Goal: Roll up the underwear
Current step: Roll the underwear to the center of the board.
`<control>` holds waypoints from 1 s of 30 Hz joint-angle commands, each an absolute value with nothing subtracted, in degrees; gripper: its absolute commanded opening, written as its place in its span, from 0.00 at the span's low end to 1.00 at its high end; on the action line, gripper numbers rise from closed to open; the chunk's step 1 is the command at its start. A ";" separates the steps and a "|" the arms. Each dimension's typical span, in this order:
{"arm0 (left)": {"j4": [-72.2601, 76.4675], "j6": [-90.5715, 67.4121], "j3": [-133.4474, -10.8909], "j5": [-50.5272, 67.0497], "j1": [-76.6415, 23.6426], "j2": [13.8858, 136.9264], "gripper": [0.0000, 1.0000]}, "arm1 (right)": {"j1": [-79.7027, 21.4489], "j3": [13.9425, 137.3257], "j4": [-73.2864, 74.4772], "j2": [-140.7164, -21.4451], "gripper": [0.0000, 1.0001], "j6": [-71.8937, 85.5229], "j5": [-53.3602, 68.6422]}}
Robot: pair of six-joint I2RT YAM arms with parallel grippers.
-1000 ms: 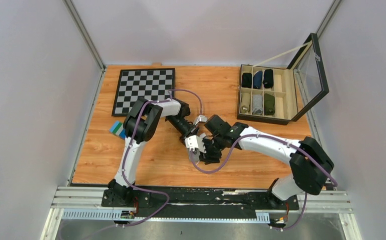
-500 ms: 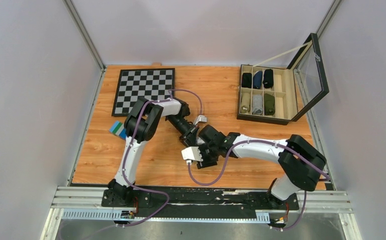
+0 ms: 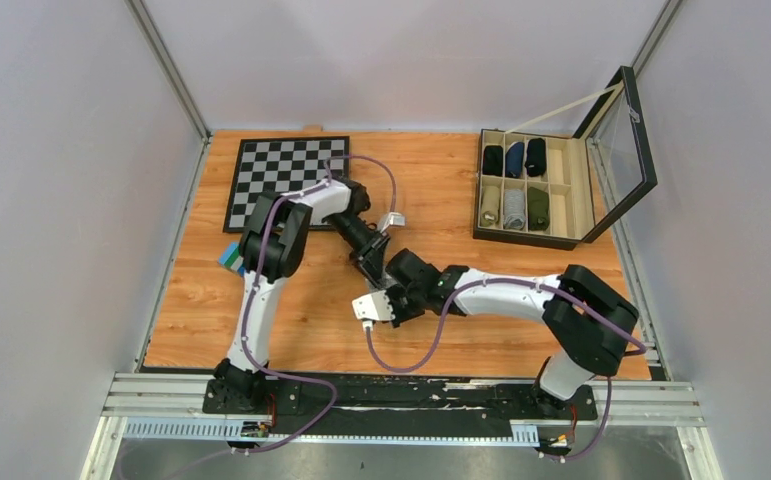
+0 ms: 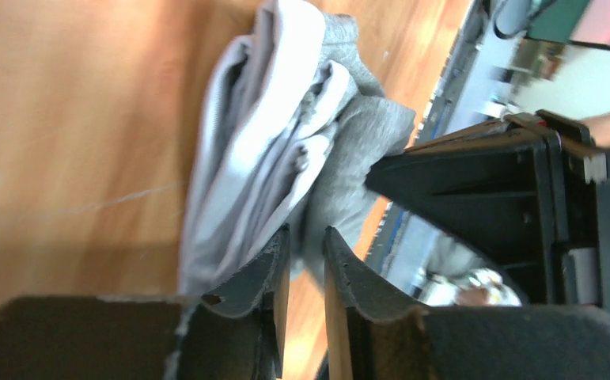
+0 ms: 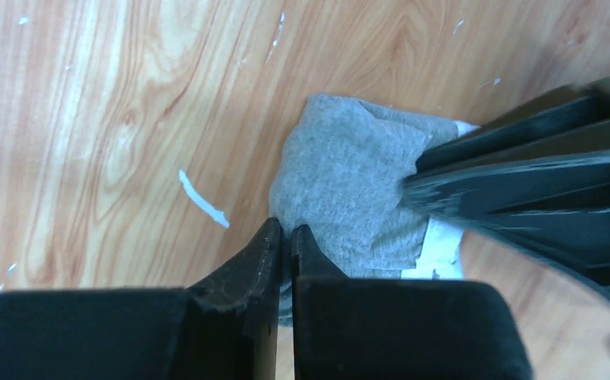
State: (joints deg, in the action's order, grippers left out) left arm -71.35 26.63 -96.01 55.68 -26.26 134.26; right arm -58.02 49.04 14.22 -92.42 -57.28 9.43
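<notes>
The grey-and-white underwear (image 3: pixel 368 308) lies bunched on the wooden table near the front middle. It fills the left wrist view (image 4: pixel 286 134) as folded layers and shows in the right wrist view (image 5: pixel 349 190) as a grey wad. My right gripper (image 3: pixel 389 303) (image 5: pixel 286 229) is shut on its near edge. My left gripper (image 3: pixel 378 270) (image 4: pixel 305 233) has its jaws almost together, tips at the cloth's edge, with cloth and wood showing in the slit. Its fingers (image 5: pixel 523 178) press against the wad from the left. The right gripper's black body (image 4: pixel 515 198) sits over the cloth's right side.
A chessboard (image 3: pixel 286 180) lies at the back left. An open box (image 3: pixel 561 200) with several rolled garments stands at the back right, its glass lid (image 3: pixel 621 140) raised. A blue-green item (image 3: pixel 231 258) lies by the left arm. White scuffs (image 5: pixel 202 202) mark the wood.
My right gripper has come down and closed on the underwear. My left arm has swung back toward the chessboard, its gripper staying at the cloth.
</notes>
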 commanded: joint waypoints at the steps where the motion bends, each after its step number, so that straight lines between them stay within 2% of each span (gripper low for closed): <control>1: -67.36 29.62 -99.47 49.10 -20.14 122.72 0.31 | -52.99 56.25 33.89 -95.18 0.01 -54.71 25.85; 5: -59.08 32.07 -91.58 45.18 -17.54 109.12 0.33 | -48.28 66.36 46.77 -99.90 0.00 -51.75 37.65; 11: -30.10 33.04 -61.79 40.43 -17.50 78.61 0.36 | -39.46 76.20 55.16 -110.10 0.00 -48.16 48.23; 13: -23.12 37.20 -54.99 39.07 -18.10 70.34 0.37 | -36.75 79.93 57.79 -114.80 0.00 -47.24 51.20; 15: -23.23 42.49 -52.35 37.91 -19.22 65.87 0.37 | -34.42 84.46 61.64 -119.69 0.00 -47.16 53.97; 18: -30.70 53.10 -52.09 38.92 -22.13 64.45 0.39 | -32.17 90.21 64.91 -125.21 0.00 -46.61 56.13; 22: -37.96 67.75 -52.68 33.32 -32.96 67.73 0.43 | -30.35 94.60 67.94 -130.12 0.00 -46.53 58.42; 25: -34.21 67.63 -53.09 30.18 -38.23 73.33 0.45 | -29.62 96.48 69.36 -131.57 0.00 -46.37 59.96; 30: -18.65 63.66 -50.10 26.09 -43.57 79.90 0.48 | -29.35 96.90 69.31 -131.85 0.00 -45.99 60.33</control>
State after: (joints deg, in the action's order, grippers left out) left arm -30.22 62.33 -51.62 30.63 -40.80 76.55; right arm -29.69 95.22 69.56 -130.76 -45.04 59.90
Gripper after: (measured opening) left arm 0.470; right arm 0.055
